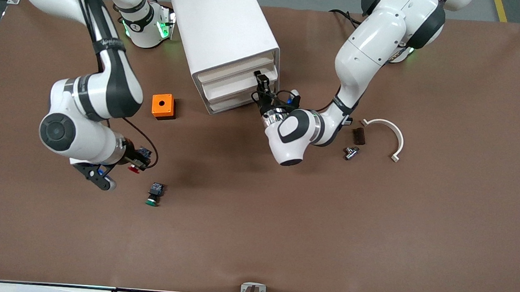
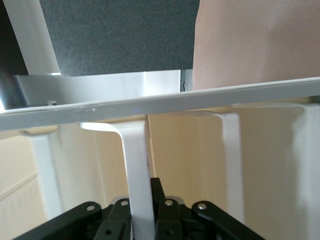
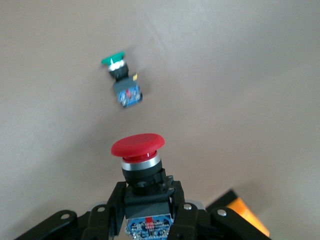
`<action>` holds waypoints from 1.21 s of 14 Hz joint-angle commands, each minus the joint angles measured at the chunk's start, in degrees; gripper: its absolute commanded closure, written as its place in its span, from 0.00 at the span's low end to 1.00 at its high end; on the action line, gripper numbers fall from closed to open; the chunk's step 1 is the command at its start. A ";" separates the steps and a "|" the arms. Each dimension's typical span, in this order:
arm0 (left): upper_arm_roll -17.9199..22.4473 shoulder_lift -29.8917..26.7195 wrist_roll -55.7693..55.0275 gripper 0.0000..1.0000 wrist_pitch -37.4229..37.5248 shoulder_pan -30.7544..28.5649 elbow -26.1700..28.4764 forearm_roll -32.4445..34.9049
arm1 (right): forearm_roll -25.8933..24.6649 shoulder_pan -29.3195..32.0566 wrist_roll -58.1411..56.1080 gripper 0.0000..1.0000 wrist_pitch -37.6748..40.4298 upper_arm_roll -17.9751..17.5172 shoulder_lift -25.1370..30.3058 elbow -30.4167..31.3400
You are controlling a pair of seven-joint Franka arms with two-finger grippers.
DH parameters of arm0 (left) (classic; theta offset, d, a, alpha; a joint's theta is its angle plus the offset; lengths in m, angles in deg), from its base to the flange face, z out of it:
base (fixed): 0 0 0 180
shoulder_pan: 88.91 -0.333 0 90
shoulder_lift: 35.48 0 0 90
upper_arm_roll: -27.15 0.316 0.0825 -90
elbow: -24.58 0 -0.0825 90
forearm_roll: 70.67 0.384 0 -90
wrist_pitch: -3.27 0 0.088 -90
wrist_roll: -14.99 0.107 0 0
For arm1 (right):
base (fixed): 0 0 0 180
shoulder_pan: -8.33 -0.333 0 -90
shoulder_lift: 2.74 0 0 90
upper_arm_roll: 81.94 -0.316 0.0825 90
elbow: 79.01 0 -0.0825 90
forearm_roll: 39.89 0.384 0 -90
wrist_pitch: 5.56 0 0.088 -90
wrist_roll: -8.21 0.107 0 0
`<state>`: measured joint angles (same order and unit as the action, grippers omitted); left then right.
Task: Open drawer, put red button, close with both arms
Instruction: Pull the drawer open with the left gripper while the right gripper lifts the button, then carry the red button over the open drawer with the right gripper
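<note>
Lower left of the front view: the right gripper (image 3: 146,212) pinches the red button (image 3: 138,159) by its body, long axis along the fingers, cap pointing outward. Centre: the left gripper (image 1: 262,83) clamps the drawer (image 1: 239,81) rib.

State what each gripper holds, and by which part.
The right gripper holds the red button by its black body, cap pointing outward. The left gripper is clamped on a white rib of the drawer front.
</note>
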<state>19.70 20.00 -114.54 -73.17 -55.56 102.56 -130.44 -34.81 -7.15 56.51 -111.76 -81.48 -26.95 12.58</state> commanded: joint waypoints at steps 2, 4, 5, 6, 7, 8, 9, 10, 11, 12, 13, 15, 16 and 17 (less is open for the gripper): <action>-0.02 0.34 -0.46 0.91 1.04 -4.24 -0.89 -1.58 | 3.08 -4.81 10.39 1.00 2.49 0.33 5.57 3.51; -0.02 0.25 -0.37 0.91 1.04 -6.09 -0.90 -1.58 | 3.27 -7.80 15.40 1.00 3.37 0.33 7.07 3.51; -0.02 0.16 -0.37 0.90 0.95 -7.14 -0.98 -1.58 | 3.36 -9.29 18.03 1.00 3.37 0.33 7.51 3.51; -0.02 -0.01 -0.46 0.89 0.95 -8.11 -0.98 -1.58 | 3.36 -10.70 20.67 1.00 3.29 0.33 7.86 3.51; -0.02 -0.10 -0.46 0.89 1.03 -9.16 -1.07 -1.58 | 3.36 -11.93 23.39 1.00 3.29 0.33 7.95 3.60; -0.02 -0.10 -0.46 0.88 1.04 -10.04 -1.25 -1.58 | 3.36 -13.33 25.95 1.00 3.20 0.33 8.13 3.86; -0.02 -0.10 -0.46 0.88 1.04 -11.01 -1.33 -1.50 | 3.36 -15.00 28.84 1.00 2.50 0.33 8.39 5.34; -0.02 -0.10 -0.46 0.87 0.95 -11.72 -1.34 -1.50 | 3.36 -16.50 31.39 1.00 1.45 0.33 8.92 6.58; -0.02 -0.19 -0.46 0.86 1.03 -12.51 -1.34 -1.50 | 3.36 -17.73 33.94 1.00 -0.13 0.33 9.44 8.16; -0.02 -0.19 -0.37 0.85 1.04 -12.86 -1.34 -1.50 | 3.62 -18.70 36.23 1.00 -1.62 0.33 9.88 9.22; 0.07 -0.19 -0.37 0.84 1.04 -13.04 -1.34 -1.41 | 4.14 -20.54 38.52 1.00 -2.85 0.33 9.89 9.84; 0.24 -0.19 -0.37 0.84 0.95 -13.22 -1.42 -1.41 | 4.24 -22.83 43.09 1.00 -4.62 0.33 9.54 9.84; 0.24 -0.19 -0.37 0.82 0.95 -13.22 -1.42 -1.41 | 4.24 -24.23 44.94 1.00 -5.67 0.33 9.45 9.84; 0.24 -0.28 -0.37 0.58 0.95 -13.22 -1.42 -1.41 | 4.24 -25.72 47.04 1.00 -6.64 0.41 9.27 9.84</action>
<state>19.80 20.00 -114.54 -73.04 -68.78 101.47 -130.71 -31.63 -30.47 99.94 -116.53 -81.72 -19.67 20.31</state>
